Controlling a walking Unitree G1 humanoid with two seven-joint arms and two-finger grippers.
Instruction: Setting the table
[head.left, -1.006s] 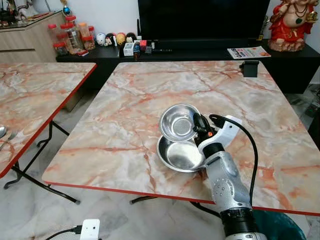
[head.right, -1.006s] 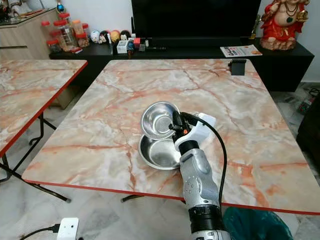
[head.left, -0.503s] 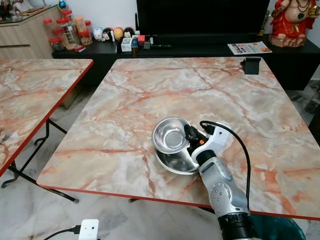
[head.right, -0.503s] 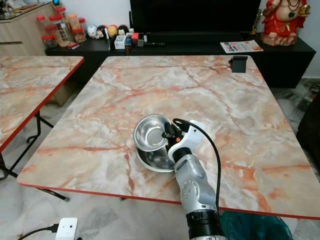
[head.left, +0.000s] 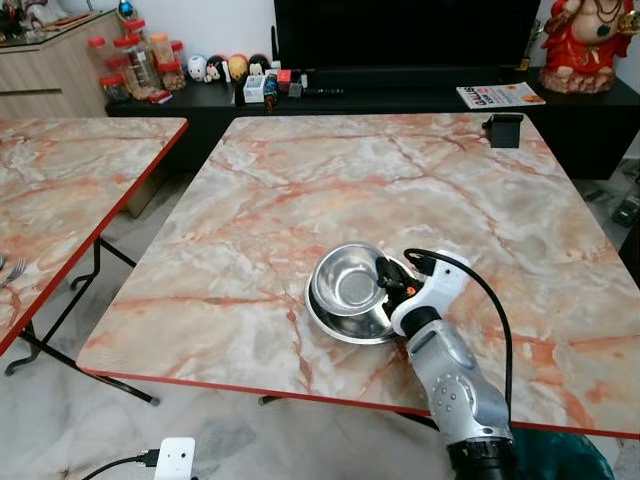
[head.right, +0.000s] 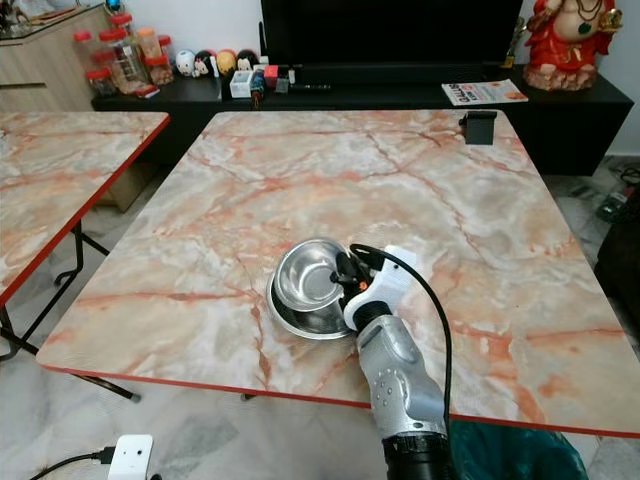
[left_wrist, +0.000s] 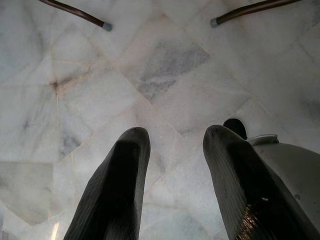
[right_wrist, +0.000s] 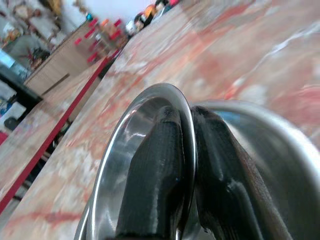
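Fingers (right_wrist: 165, 175) have lowered upper bowl (head.left: 350, 280) — now nested in lower bowl (head.left: 335, 322).

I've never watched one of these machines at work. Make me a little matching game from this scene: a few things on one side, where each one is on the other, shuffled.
Things:
1. upper steel bowl
2. lower steel bowl
3. magazine
4. left tool

Places:
A. on the black cabinet beyond the table
B. flat on the marble table
C. hanging open over the pale floor tiles
D. rim pinched by the right tool, nested in another bowl

Pairs: 1-D, 2-B, 3-A, 4-C
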